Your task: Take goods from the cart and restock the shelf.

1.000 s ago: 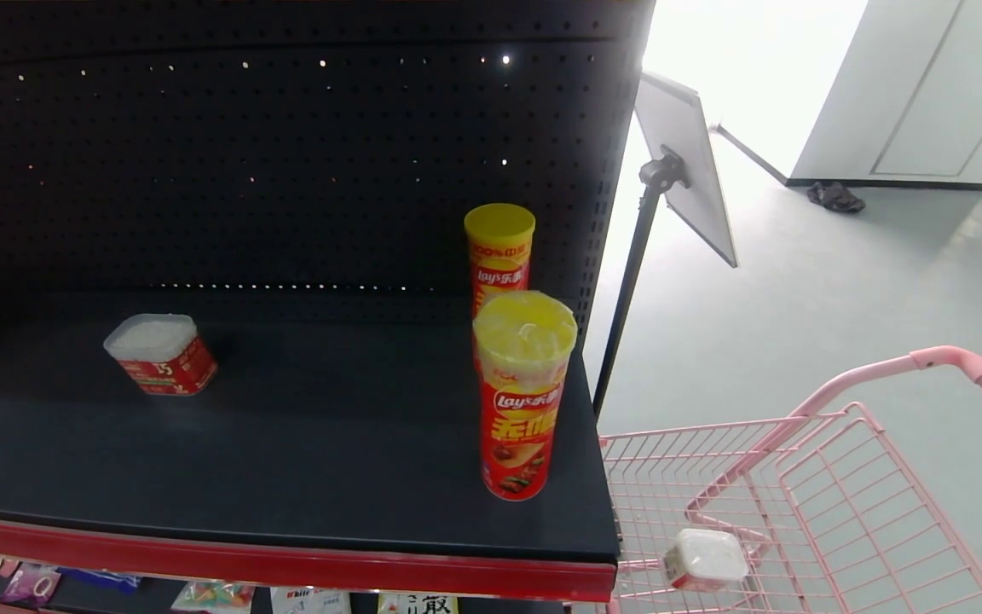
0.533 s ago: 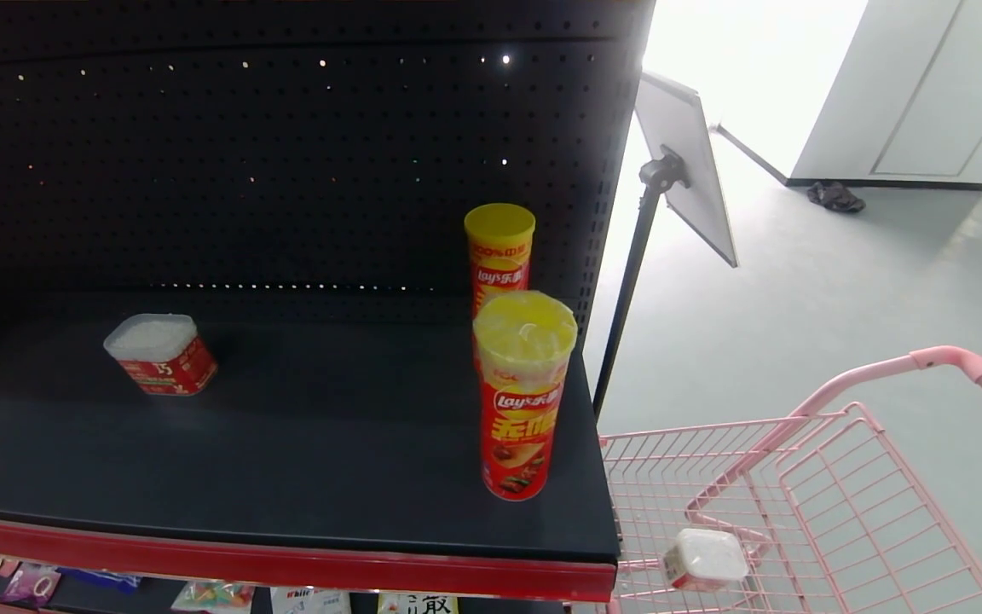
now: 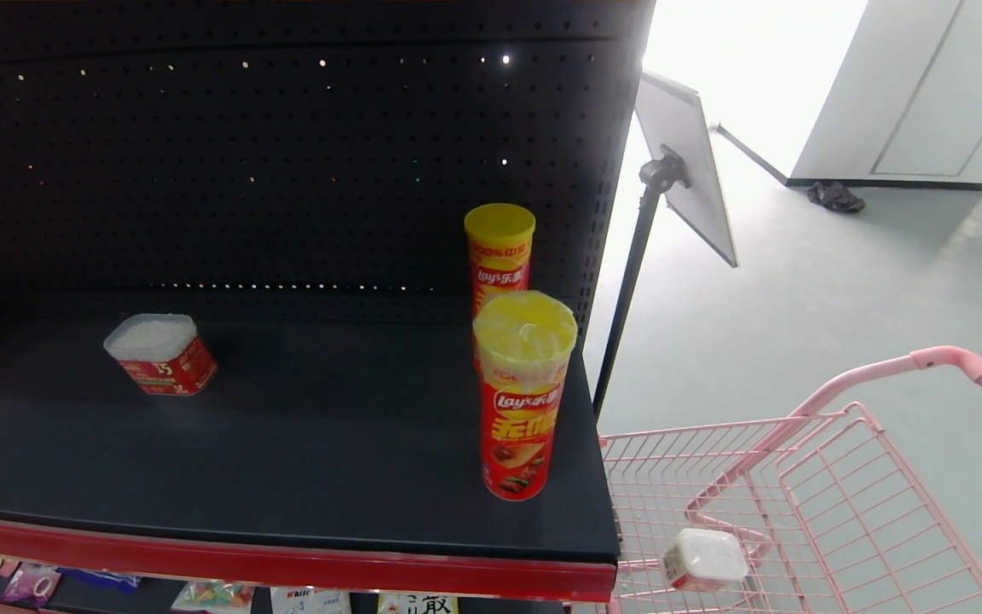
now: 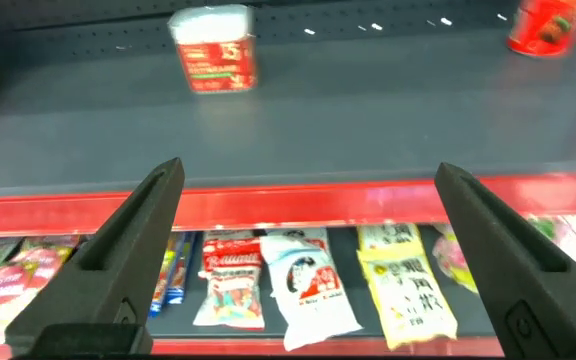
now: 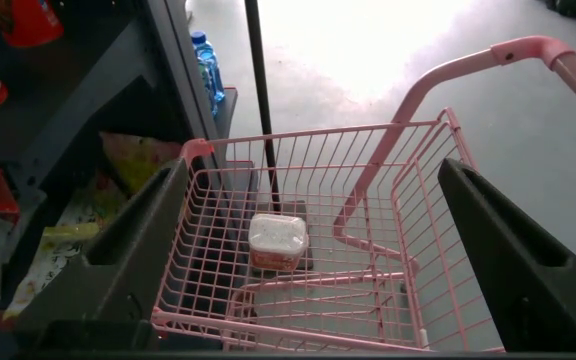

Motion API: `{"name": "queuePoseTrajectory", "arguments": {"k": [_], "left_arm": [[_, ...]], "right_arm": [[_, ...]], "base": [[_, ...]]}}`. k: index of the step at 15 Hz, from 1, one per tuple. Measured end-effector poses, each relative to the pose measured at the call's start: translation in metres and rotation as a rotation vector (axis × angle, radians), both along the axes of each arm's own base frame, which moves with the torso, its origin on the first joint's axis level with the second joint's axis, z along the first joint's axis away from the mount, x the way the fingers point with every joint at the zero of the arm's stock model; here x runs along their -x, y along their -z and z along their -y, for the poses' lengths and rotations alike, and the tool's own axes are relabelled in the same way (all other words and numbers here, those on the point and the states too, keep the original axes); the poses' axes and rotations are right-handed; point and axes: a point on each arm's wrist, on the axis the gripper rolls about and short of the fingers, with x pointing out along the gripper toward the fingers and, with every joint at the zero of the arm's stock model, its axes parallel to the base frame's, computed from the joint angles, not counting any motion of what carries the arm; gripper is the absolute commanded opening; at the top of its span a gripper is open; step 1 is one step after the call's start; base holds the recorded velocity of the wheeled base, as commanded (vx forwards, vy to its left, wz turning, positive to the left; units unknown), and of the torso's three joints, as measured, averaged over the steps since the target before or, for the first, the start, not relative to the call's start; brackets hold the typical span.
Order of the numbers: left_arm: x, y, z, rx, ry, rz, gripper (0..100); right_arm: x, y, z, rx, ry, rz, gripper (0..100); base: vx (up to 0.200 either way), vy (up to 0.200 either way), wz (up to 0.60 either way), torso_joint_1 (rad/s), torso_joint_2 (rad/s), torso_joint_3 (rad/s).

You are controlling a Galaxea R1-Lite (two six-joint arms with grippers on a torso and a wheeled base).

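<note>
Grey flooring runs past a dark shelf (image 3: 329, 443) with a pegboard back and a red front lip. From the head view we see a white-lidded shelf tub (image 3: 160, 354) towards the left of its board. At the right end two tall chip cans stand upright: the front can (image 3: 521, 401) is near the lip, and the rear can (image 3: 499, 251) is just behind it by the pegboard. To the right of the shelf stands the pink wire cart (image 3: 938, 356), with a white-lidded cart tub (image 3: 704, 558) lying in its basket on the side nearest the shelf. A tilted sign panel (image 3: 685, 166) on a pole stands beside the shelf's end.

From the left wrist view we see the left gripper (image 4: 308, 166) spread wide with nothing between its fingers. It sits level with the red lip, facing the shelf tub across the bare board. Snack packets (image 4: 308, 285) lie on the tier beneath.

From the right wrist view we see the right gripper (image 5: 311, 170), likewise wide apart and holding nothing, poised over the cart with the cart tub between its fingers' lines, well below. A blue bottle (image 5: 206, 62) stands on a dark board beyond the shelf's end.
</note>
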Motion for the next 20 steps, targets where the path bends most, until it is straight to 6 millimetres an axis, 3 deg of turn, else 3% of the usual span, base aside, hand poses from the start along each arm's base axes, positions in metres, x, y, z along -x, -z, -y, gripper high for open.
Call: {"name": "queuePoseTrajectory", "arguments": {"k": [4, 9, 16, 20], "left_arm": [[0.0, 0.0005, -0.0027, 0.106, -0.115, 0.005, 100], [-0.0003, 0.0017, 0.0008, 0.008, 0.036, -0.011, 100], [-0.0004, 0.0054, -0.0003, 0.069, -0.011, -0.045, 100], [-0.0004, 0.0052, -0.0003, 0.069, -0.01, -0.045, 100]], "right_arm": [[0.0, 0.0, 0.0, 0.0, 0.0, 0.0, 100], [0.0, 0.0, 0.0, 0.0, 0.0, 0.0, 100], [0.0, 0.0, 0.0, -0.001, 0.0, 0.0, 100], [0.0, 0.0, 0.0, -0.001, 0.0, 0.0, 100]], "base": [[0.0, 0.0, 0.0, 0.0, 0.0, 0.0], [0.0, 0.0, 0.0, 0.0, 0.0, 0.0], [0.0, 0.0, 0.0, -0.007, 0.01, 0.007], [0.0, 0.0, 0.0, -0.141, 0.33, 0.17]]}}
